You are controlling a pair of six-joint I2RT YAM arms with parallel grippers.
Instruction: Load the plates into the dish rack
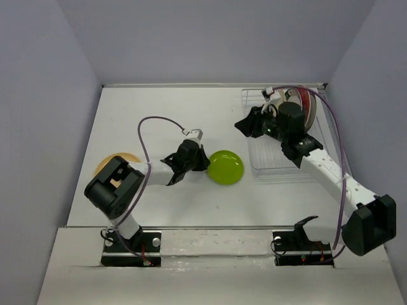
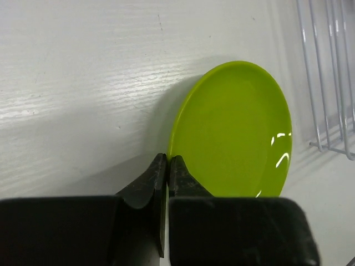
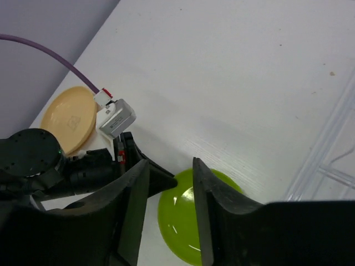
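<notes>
My left end effector (image 2: 168, 169) is clenched on the near rim of the lime green plate (image 2: 233, 133), which stretches ahead of its fingers, low at the tabletop (image 2: 83, 83). I judge that an edge pinch is the only hold so flat a plate offers. My right end effector (image 3: 170, 172) hangs released and empty above that plate, probably placed for a handover. The dish rack (image 1: 267, 159) is just beside it with some plates (image 1: 304, 105) already standing inside, and a tan-orange plate (image 3: 69, 119) waits behind the left end effector.
</notes>
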